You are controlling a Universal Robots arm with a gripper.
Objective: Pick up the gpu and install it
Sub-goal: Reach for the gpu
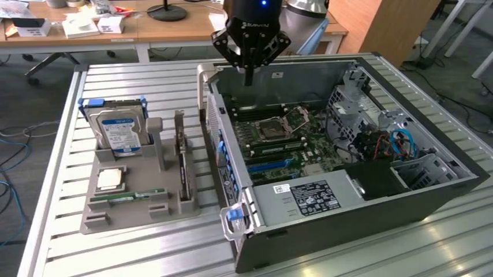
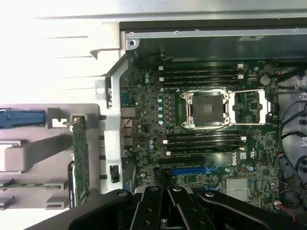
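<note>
The gpu [image 1: 182,154] is a thin dark card standing on edge in the grey holder tray [image 1: 138,213], on the side nearest the computer case. In the wrist view the gpu [image 2: 80,158] shows edge-on beside the case wall. My gripper [image 1: 248,76] hangs above the far end of the open case [image 1: 362,202], its fingers shut together with nothing between them. It is well apart from the gpu. In the wrist view my gripper [image 2: 168,208] sits over the motherboard [image 2: 144,96], close to the blue expansion slot [image 2: 192,170].
The tray also holds a silver hard drive [image 1: 119,134] with blue rails, a CPU [image 1: 110,179] and a green RAM stick [image 1: 127,197]. Inside the case are the CPU socket [image 1: 279,124], cables [image 1: 400,144] and a power supply [image 1: 308,199]. Cluttered desks [image 1: 92,26] stand behind the slatted table [image 1: 62,242].
</note>
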